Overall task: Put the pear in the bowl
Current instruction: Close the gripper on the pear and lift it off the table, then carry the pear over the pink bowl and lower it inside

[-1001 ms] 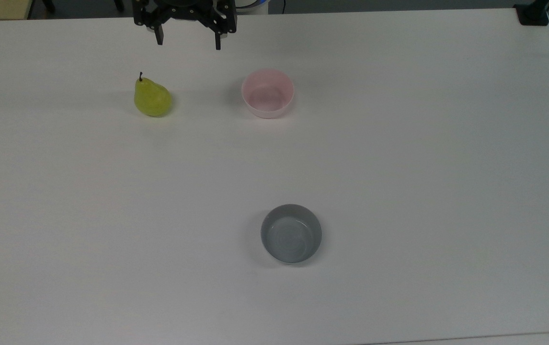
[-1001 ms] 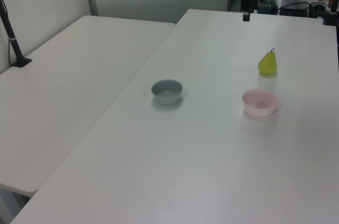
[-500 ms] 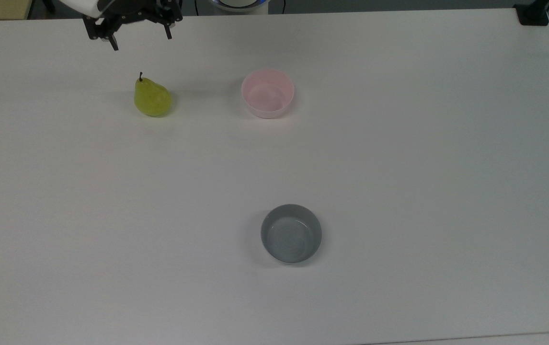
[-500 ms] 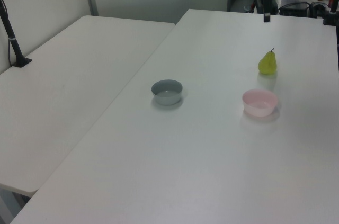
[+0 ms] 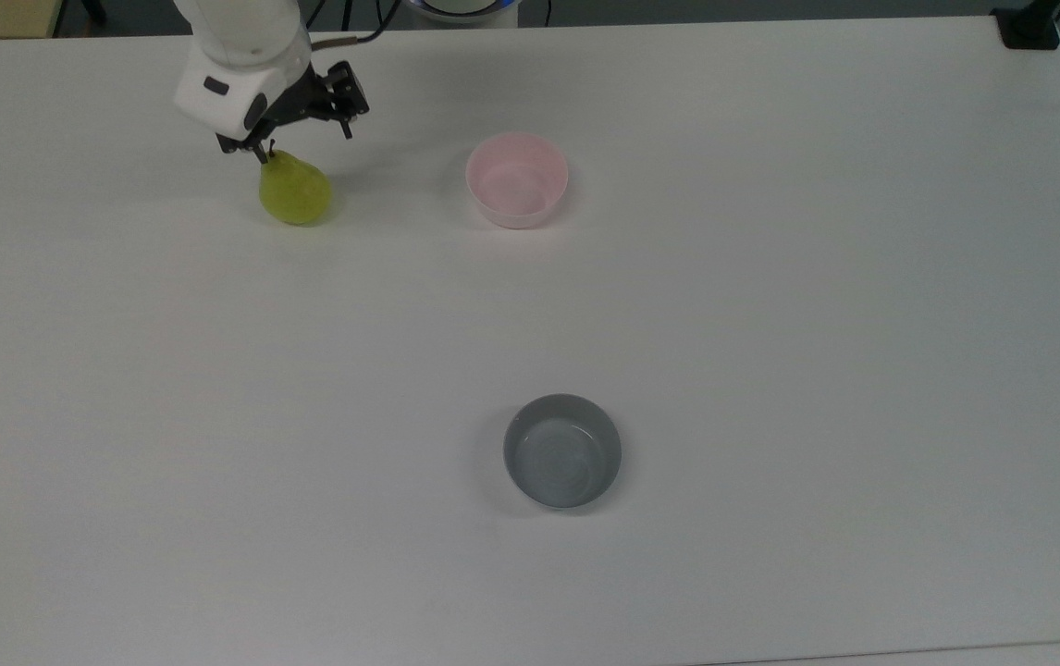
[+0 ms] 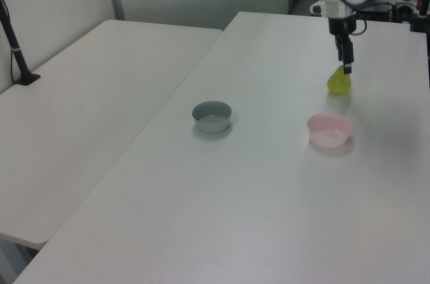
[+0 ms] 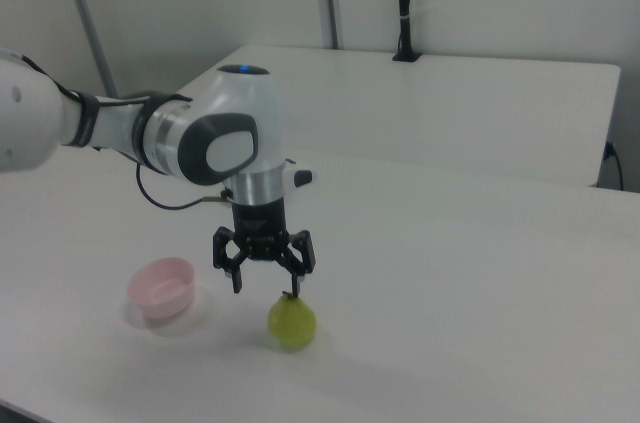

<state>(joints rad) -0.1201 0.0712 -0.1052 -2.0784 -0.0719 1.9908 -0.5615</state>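
I see the gripper [image 7: 266, 282] spread wide and holding nothing, fingers pointing down; in the right view one fingertip [image 7: 297, 289] sits right at the pear's stem, though I can't tell if it touches. The white table [image 5: 770, 324] also carries a grey bowl [image 5: 562, 450], with a second table beyond. The pear [image 5: 294, 190] stands upright just under the gripper, the pink bowl [image 5: 517, 179] near it, to the top view's right.
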